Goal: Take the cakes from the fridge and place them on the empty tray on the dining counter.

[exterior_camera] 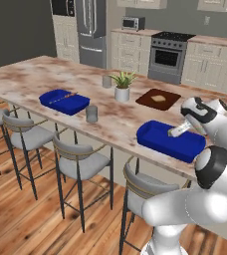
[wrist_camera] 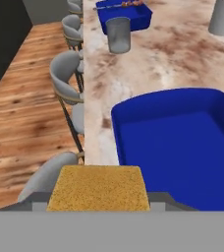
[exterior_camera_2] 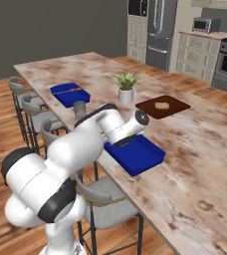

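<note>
Golden cake (wrist_camera: 98, 188), a square tan block, sits closest of all, clamped between the gripper's (wrist_camera: 99, 199) dark tips, which stand fairly wide apart because the block itself is broad. From where I stand, the arm reaches out over the table's near edge, the one lined with grey stools (exterior_camera: 83, 164), and the blue tray (exterior_camera: 171, 140) lies just beyond the gripper, slightly to one side, its floor bare. That tray runs lengthwise along the table's stool-side edge. I'd judge the cake is over the tray's near rim or just short of it, so a small reach forward and down should land it inside. A second blue tray (exterior_camera: 64, 101) farther along the same edge already holds something, with a grey cup (exterior_camera: 91, 113) between the two. The fridge (exterior_camera: 91, 30) stands shut against the far wall.
</note>
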